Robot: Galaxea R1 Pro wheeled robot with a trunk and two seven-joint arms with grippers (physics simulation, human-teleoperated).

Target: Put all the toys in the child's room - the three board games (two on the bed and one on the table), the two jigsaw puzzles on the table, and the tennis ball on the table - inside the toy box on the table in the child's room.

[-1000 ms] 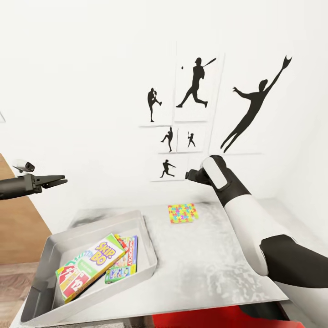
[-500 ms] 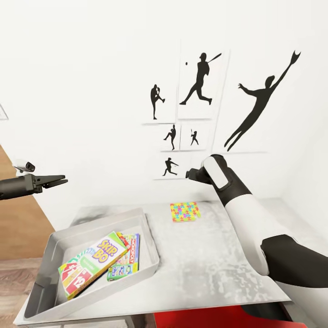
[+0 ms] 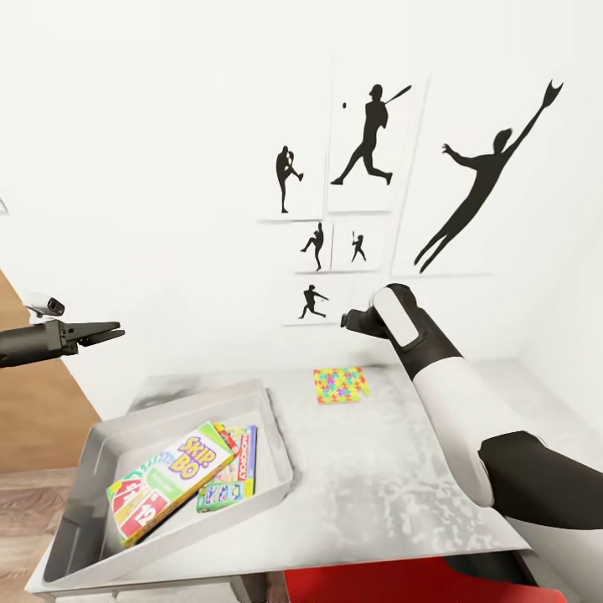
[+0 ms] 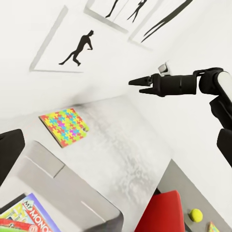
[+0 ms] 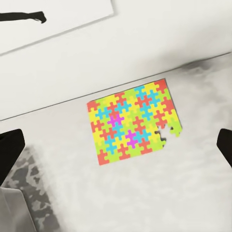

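I count three board games already lying in the toy box [image 3: 276,456]: the glossy Skip-Bo box [image 3: 167,481] on top, a Monopoly box [image 3: 243,452] and a small green-edged box [image 3: 224,496] under it. One jigsaw puzzle [image 5: 134,122], a thin flat board of bright interlocking pieces with one corner piece loose, lies on the mottled grey table [image 3: 377,494], below and ahead of my right gripper [image 4: 137,84], whose fingers are wide open, holding nothing. Past them, down on the lower section, sit the fuzzy tennis ball [image 4: 195,214] and what I judge is the second puzzle [image 4: 213,227]. My left gripper [image 3: 113,332] hangs empty, wide open, above the bin's far side.
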